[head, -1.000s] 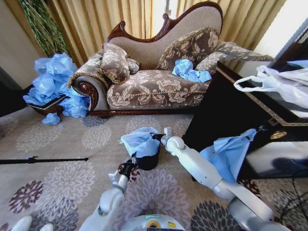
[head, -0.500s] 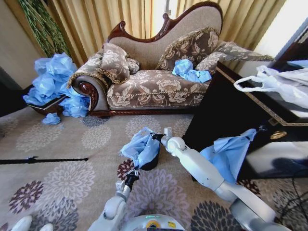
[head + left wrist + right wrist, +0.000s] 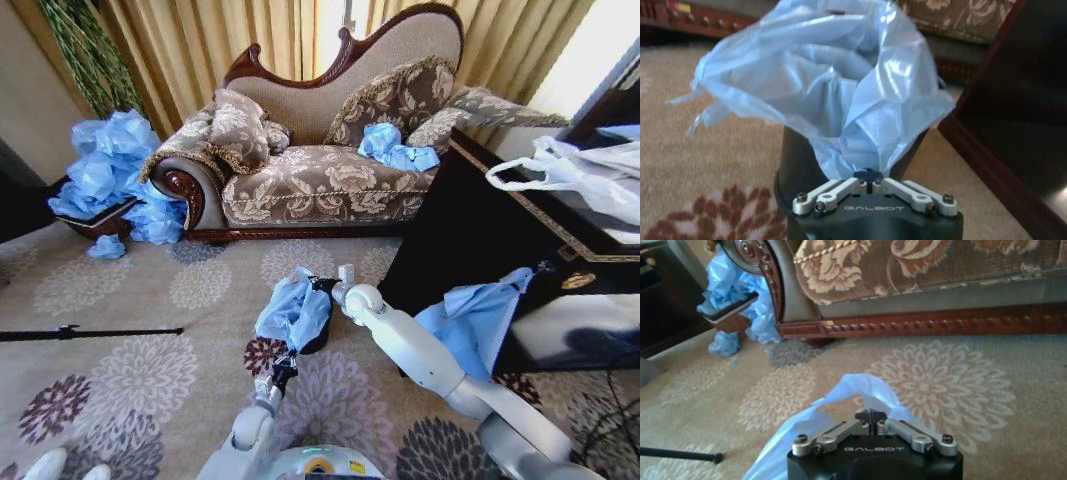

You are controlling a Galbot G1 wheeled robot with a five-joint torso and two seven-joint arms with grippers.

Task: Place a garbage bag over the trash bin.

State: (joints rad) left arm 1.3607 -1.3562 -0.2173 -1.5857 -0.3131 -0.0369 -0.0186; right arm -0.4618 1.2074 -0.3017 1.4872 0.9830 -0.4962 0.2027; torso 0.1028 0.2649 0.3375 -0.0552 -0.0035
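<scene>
Garbage bag bunched over the mouth of the trash bin on the carpet, in front of the sofa — one side draped down the bin wall. Left tool clenched on the bag's lower edge; right tool clenched on its upper edge.

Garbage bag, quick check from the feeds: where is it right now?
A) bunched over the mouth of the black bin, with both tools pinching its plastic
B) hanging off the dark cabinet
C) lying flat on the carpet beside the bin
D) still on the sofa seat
A: the garbage bag sits crumpled on top of the trash bin, with the left tool and the right tool each closed on a fold of it.
</scene>
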